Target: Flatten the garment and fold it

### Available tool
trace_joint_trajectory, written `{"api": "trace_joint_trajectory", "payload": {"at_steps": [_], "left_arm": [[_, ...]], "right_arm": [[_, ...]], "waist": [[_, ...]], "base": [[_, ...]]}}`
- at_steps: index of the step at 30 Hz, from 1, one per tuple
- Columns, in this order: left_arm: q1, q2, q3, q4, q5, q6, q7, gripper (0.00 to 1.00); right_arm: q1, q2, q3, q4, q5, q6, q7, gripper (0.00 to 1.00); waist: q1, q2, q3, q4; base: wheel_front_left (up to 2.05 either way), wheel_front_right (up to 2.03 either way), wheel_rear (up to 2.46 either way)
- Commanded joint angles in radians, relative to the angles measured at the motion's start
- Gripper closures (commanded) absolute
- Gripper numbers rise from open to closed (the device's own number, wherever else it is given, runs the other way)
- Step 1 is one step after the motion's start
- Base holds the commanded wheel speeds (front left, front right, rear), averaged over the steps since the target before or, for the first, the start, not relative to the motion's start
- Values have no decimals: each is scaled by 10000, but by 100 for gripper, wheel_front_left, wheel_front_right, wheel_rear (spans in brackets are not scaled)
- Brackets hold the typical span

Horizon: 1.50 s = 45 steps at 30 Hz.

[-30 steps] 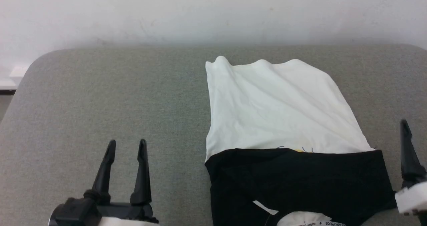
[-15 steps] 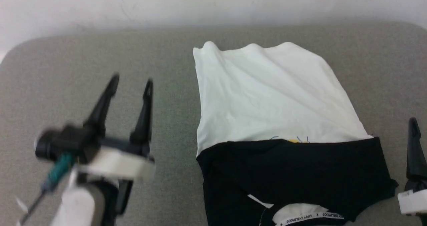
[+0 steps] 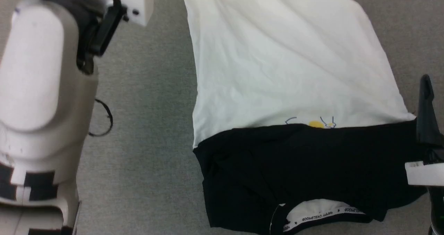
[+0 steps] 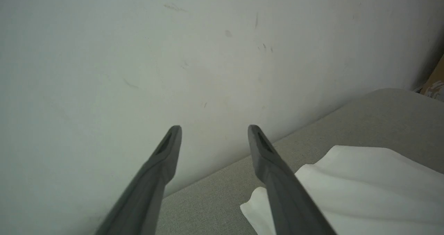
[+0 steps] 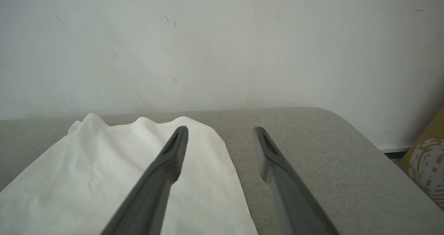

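Observation:
The garment (image 3: pixel 284 65) lies spread on the grey padded table (image 3: pixel 145 151), its white body towards the far side and the black shoulders (image 3: pixel 305 158) nearest me. The collar band with black lettering (image 3: pixel 322 215) is at the near edge, and a small yellow-blue print (image 3: pixel 315 124) shows at the seam. My left forearm (image 3: pixel 34 72) reaches forward along the garment's left side. In the left wrist view my left gripper (image 4: pixel 214 131) is open and empty above the far left white corner (image 4: pixel 347 186). My right gripper (image 5: pixel 220 131) is open and empty; one finger (image 3: pixel 426 106) stands by the black right sleeve.
A pale wall (image 5: pixel 222 47) rises right behind the table's far edge. A brown cardboard box (image 5: pixel 425 158) stands beyond the table's rounded right corner. A thin black cable loop (image 3: pixel 104 120) hangs off my left arm. Bare grey table lies left of the garment.
The head camera has tilted down and closer to the garment. My left arm has risen and reached forward, its fingers now past the head view's top edge. The right gripper has moved a little and sits lower.

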Motion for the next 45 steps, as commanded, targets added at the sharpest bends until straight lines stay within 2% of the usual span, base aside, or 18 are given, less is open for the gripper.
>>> {"api": "trace_joint_trajectory", "payload": {"at_steps": [1,6,10,14,24,25,26,30,38,45], "left_arm": [[-412,-20,-106,359,6,-78,272,0],[-1707,47,-596,1690,188,-260,1513,0],[-2126,-3,-829,2396,147,-288,2577,0],[-2147,-71,-908,2795,39,-147,3453,0],[-1679,-18,-823,2899,-260,384,4865,0],[-1591,-43,-807,2884,-361,403,5040,37],[-1502,-73,-785,2851,-477,411,5199,100],[-1197,-79,-760,2528,-756,344,5346,100],[-719,-88,-529,2244,-929,202,3383,100],[251,261,-101,2080,-1467,166,3021,100]], "right_arm": [[-196,-74,48,112,83,-9,-111,0],[-515,-186,206,444,244,-9,-330,0],[-735,-289,332,627,346,-9,-471,0],[-942,-368,451,790,425,-9,-601,0],[-1185,-557,425,1016,505,-9,-706,0],[-1208,-562,414,1027,503,-9,-703,0],[-1232,-570,407,1038,492,-9,-697,0],[-1301,-619,417,1072,445,-9,-666,0],[-1161,-754,324,1014,257,-9,-554,0],[-828,-851,127,653,37,-9,-153,0]], "waist": [[-5,0,1510,-544],[-5,0,2221,-825],[-5,0,2630,-984],[-5,0,2907,-1113],[-5,0,3222,-1188],[-5,0,3232,-1180],[-5,0,3232,-1166],[-5,0,3119,-1079],[-5,0,2270,-718],[-5,0,1355,-113]], "base": [[0,0,0],[0,0,0],[0,0,0],[0,0,0],[0,0,0],[0,0,0],[0,0,0],[0,0,0],[0,0,0],[0,0,0]]}}
